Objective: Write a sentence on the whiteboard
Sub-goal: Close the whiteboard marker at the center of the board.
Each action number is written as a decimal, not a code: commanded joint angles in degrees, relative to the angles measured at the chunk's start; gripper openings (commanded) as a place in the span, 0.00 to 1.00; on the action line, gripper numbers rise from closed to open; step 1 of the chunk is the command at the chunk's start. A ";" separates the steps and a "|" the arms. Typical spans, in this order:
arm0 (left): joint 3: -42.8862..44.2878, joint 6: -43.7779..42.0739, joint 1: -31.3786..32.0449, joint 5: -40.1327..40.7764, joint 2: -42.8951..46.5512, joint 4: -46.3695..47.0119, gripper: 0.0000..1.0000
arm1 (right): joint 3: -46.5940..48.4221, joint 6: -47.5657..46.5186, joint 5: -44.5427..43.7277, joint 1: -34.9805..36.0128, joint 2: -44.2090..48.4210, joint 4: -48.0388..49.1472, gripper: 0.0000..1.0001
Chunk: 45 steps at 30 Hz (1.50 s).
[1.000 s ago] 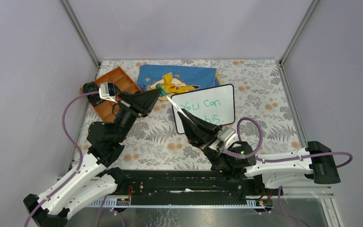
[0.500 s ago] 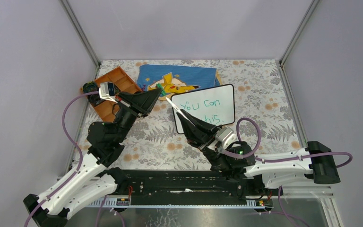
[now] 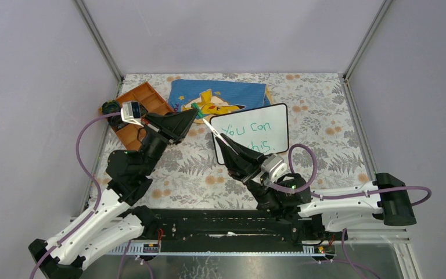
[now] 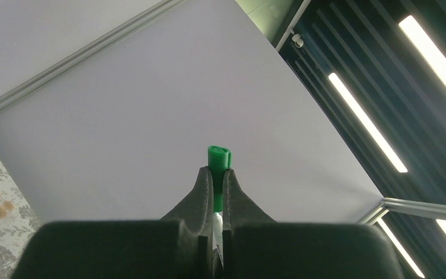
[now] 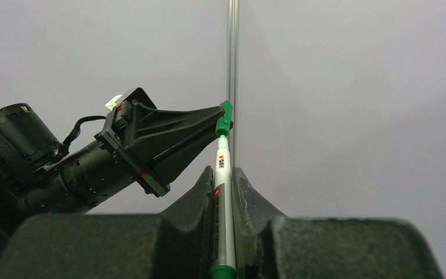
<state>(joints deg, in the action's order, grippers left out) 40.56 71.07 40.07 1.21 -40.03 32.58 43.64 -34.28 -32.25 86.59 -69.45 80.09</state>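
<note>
White whiteboard lies partly under the right claw, extending rightward.

Softly, evenly lit from overhead, with faint shadows on the bench. Sharp from above, blurred and dark along both wrist views' lower edge. Blown out at the ceiling light strips.

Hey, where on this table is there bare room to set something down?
Free: the flowered tablecloth right of the black-framed white whiteboard, out to the wall, and the patch between left arm and right arm. Crowded: back left, where the orange plastic tray, blue Pikachu cloth, left gripper and right gripper sit close.
</note>
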 commanded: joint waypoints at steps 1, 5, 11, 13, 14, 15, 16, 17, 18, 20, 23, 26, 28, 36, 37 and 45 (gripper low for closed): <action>0.57 -0.67 -0.36 -0.95 0.98 3.52 0.00 | 2.74 -1.27 -1.35 0.26 0.04 3.48 0.00; 0.49 -0.67 -0.35 -0.95 1.12 3.32 0.00 | 2.77 -1.40 -1.49 0.25 -0.19 3.80 0.00; 0.41 -0.49 -0.39 -2.24 1.08 3.37 0.00 | 2.94 -1.34 -1.35 0.25 -0.33 3.92 0.00; 0.32 -0.49 -0.35 -2.28 1.06 3.29 0.00 | 2.96 -1.31 -1.28 0.25 -0.33 3.86 0.00; 0.33 -0.49 -0.35 -2.40 0.98 3.28 0.00 | 2.95 -1.24 -1.24 0.25 -0.33 3.94 0.00; 0.32 -0.45 -0.36 -2.36 0.94 3.22 0.00 | 2.89 -1.27 -1.19 0.25 -0.33 3.95 0.00; 0.19 -0.41 -0.35 -2.30 0.88 3.20 0.00 | 2.90 -1.19 -1.15 0.26 -0.33 4.01 0.00; 0.17 -0.40 -0.39 -2.27 0.89 3.18 0.00 | 2.98 -1.17 -1.07 0.25 -0.33 4.02 0.00; 0.06 -0.40 -0.33 -2.13 0.91 3.19 0.00 | 2.96 -1.18 -1.02 0.24 -0.32 4.03 0.00; 0.11 -0.45 -0.37 -2.19 0.81 3.15 0.00 | 2.88 -1.17 -0.78 0.27 -0.18 4.06 0.00; -0.01 -0.58 -0.34 -1.97 0.96 2.78 0.00 | 2.82 -1.06 -0.56 0.25 0.12 3.90 0.00; 0.04 -0.91 -0.41 -1.83 0.89 2.58 0.00 | 2.82 -1.11 -0.46 0.25 0.24 3.78 0.00; 0.09 -1.06 -0.35 -1.70 0.91 2.34 0.00 | 2.86 -0.99 -0.29 0.25 0.36 3.62 0.00; -0.10 -1.93 -0.35 -1.39 0.85 1.55 0.00 | 2.81 -1.09 -0.18 0.25 0.72 3.12 0.00; -0.07 -2.02 -0.34 -1.39 0.81 1.45 0.00 | 2.77 -1.09 -0.12 0.25 0.72 3.09 0.00; 0.18 -2.59 -0.36 0.50 1.01 0.72 0.00 | 2.44 -0.93 -0.21 0.25 1.31 2.36 0.00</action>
<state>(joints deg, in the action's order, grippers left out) 40.56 70.13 40.05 0.67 -39.57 32.53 44.03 -34.83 -32.49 86.59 -69.87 80.03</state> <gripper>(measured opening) 0.033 0.160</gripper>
